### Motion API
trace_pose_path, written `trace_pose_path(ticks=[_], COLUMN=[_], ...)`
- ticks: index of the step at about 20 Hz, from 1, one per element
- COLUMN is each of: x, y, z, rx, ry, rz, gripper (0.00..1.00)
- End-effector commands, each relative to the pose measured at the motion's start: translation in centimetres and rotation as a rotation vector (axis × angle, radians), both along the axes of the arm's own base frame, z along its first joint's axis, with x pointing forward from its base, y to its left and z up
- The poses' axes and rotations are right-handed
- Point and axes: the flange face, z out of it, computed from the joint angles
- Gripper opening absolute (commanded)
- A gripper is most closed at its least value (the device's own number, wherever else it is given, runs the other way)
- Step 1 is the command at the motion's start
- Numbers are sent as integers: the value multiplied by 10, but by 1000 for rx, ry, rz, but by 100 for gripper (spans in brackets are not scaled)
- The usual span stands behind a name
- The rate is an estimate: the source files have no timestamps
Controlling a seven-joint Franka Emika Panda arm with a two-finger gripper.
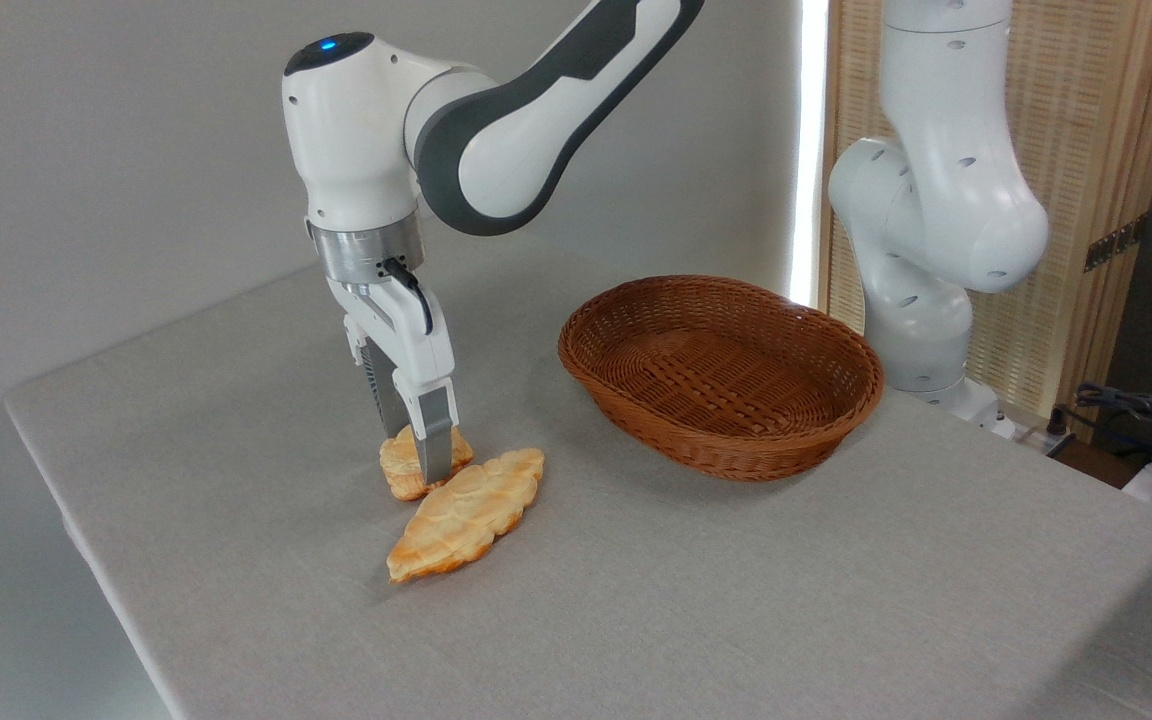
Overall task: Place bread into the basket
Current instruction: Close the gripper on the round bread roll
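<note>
A reddish-brown oval wicker basket (721,375) sat on the grey cloth-covered desk (836,600), toward the right of the middle. Its woven floor showed bare, with nothing inside it.

Well to the left of the basket, a white robot arm (496,120) reached down from the upper right, its gripper (421,455) pointing straight at the desk. The jaws stood around a small golden-tan bun (404,470) resting on the desk. One grey finger (433,445) crossed the front of the bun; the other finger was behind it and partly hidden. Whether the jaws pressed on the bun or merely stood beside it could not be told.

Just in front of the bun, and touching or nearly touching it, lay a longer, flat, leaf-shaped golden pastry (466,515), slanting from lower left to upper right. It lay between the bun and the near edge of the desk, not between the bun and the basket.

Behind the basket stood the arm's thick white base (921,250), before a pale slatted wooden screen (1096,150). Cables (1146,410) lay at the far right.
</note>
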Motion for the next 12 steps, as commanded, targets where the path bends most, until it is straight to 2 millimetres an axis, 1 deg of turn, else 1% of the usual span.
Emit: trace_pose_path(ticks=[1, 12], x=[-1, -1], y=[0, 1], z=[1, 3], rx=[5, 4], ry=[-1, -3], rz=[-9, -8], gripper=[46, 48])
